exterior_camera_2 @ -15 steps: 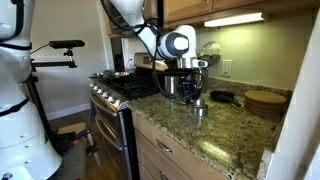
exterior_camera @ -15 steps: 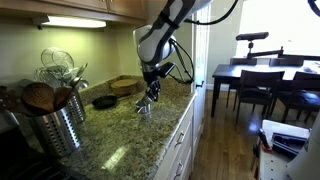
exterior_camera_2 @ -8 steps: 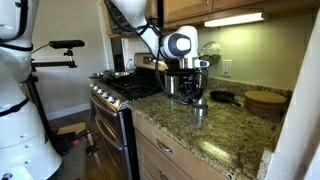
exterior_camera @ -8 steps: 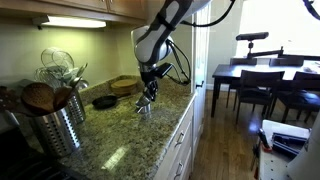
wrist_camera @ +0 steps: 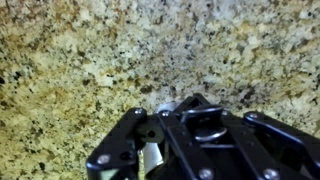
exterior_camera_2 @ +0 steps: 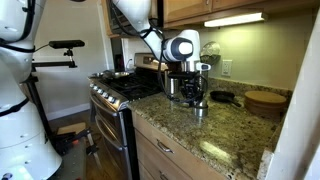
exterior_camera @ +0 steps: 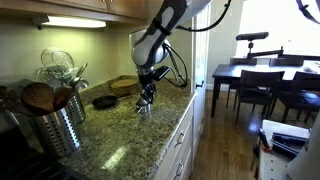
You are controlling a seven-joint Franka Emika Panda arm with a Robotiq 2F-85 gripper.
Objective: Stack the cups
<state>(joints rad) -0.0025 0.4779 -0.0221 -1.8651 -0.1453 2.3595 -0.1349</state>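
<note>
My gripper (exterior_camera: 146,96) (exterior_camera_2: 197,94) hangs low over the granite counter (exterior_camera: 120,140), near its front edge. In the wrist view the gripper (wrist_camera: 168,108) is shut, and a shiny silver cup (wrist_camera: 150,158) shows between and under the black finger links. I take it to be held by its flat handle, though most of it is hidden. In both exterior views a small silver cup (exterior_camera: 143,107) (exterior_camera_2: 199,109) sits right under the fingers at counter level. I cannot tell whether that is one cup or two nested.
A tall ribbed steel utensil holder (exterior_camera: 55,125) stands near one end of the counter. A small black pan (exterior_camera: 104,101) (exterior_camera_2: 225,97) and a wooden bowl (exterior_camera: 126,85) (exterior_camera_2: 265,100) sit behind the gripper. The stove (exterior_camera_2: 122,90) borders the counter.
The arm's upper links have shifted slightly. The gripper stays shut over the same spot on the counter.
</note>
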